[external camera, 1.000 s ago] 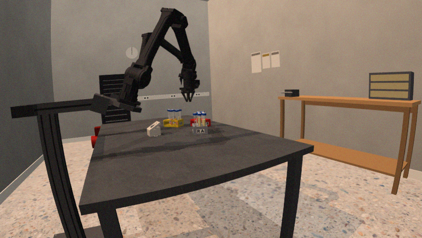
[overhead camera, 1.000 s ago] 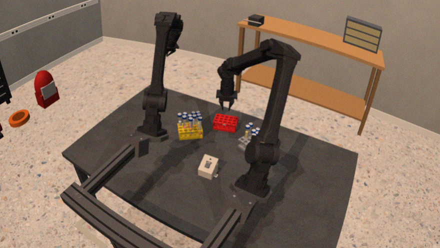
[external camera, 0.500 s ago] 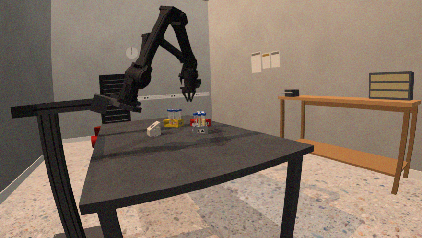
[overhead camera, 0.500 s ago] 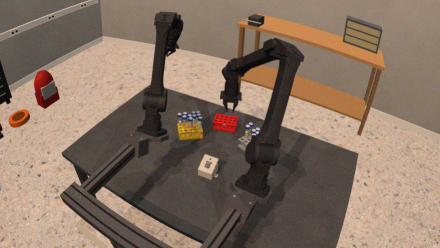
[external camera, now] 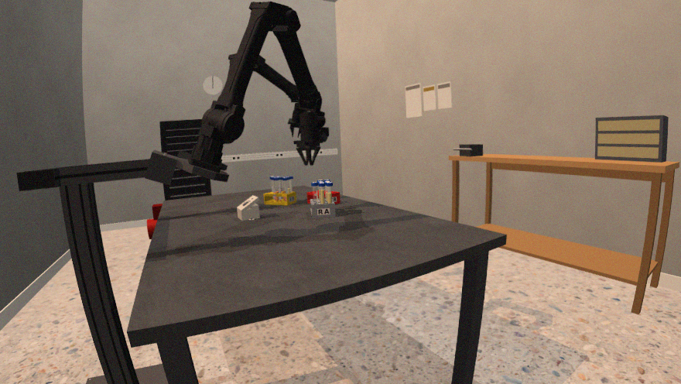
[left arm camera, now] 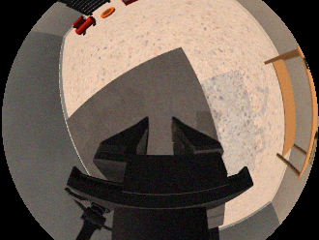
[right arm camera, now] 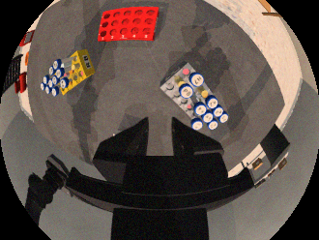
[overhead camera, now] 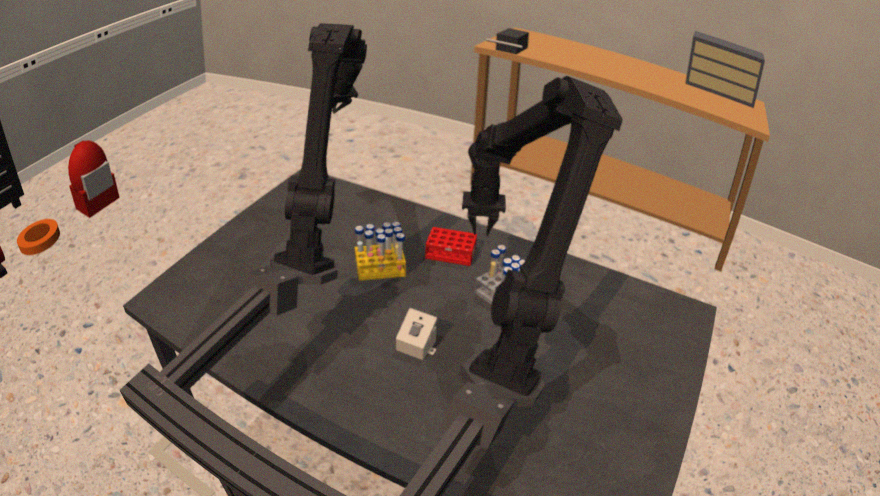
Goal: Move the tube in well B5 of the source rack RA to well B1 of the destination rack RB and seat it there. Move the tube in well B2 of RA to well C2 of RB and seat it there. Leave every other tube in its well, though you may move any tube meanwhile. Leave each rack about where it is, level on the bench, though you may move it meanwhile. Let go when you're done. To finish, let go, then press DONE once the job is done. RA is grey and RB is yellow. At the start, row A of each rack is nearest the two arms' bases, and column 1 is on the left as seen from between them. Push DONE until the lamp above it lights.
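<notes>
1. Grey rack (overhead camera: 486, 294) (external camera: 312, 210) (right arm camera: 168, 82): black letters "RA" on a white label on its end.
2. Yellow rack (overhead camera: 378, 271) (external camera: 273, 201) (right arm camera: 84, 71): "RB" on its end label, turned sideways in the right wrist view.
3. Red rack (overhead camera: 449, 254) (external camera: 310, 197) (right arm camera: 130, 37): white numbers 1, 2, 3, 4, 5 along one edge.
4. Blue-rimmed tube caps (overhead camera: 495, 253) (external camera: 329, 183) (right arm camera: 186, 91): dark marks, too small to read surely.
</notes>
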Controlling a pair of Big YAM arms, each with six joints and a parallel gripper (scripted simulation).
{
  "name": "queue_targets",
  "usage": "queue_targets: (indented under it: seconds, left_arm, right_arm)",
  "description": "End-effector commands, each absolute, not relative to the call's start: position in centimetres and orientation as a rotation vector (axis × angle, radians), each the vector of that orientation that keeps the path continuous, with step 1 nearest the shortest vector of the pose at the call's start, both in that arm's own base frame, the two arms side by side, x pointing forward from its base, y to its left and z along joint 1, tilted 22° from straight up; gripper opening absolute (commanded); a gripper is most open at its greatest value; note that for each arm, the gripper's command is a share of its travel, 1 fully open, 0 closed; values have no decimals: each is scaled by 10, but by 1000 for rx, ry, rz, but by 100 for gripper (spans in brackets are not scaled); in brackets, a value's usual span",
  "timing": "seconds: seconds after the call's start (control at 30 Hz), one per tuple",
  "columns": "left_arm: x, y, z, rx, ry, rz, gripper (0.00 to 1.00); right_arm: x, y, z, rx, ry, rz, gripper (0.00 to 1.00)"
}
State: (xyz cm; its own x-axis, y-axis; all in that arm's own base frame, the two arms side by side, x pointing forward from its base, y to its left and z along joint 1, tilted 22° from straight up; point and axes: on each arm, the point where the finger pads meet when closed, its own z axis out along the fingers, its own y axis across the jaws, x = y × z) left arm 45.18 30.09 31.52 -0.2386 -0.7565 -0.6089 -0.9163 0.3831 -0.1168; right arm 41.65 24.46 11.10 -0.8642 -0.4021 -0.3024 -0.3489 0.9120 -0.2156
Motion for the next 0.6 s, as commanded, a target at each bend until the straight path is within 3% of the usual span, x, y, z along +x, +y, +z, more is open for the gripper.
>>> queue_targets:
  seconds: [0.0,0.57]
  left_arm:
    - [456,304,335,-1418,2022,345,30]
    - [456,304,335,-1418,2022,345,30]
  right_arm:
    - [421,224,124,-553,2696,-203,30]
    - [410,149,124,-555,2695,-211,30]
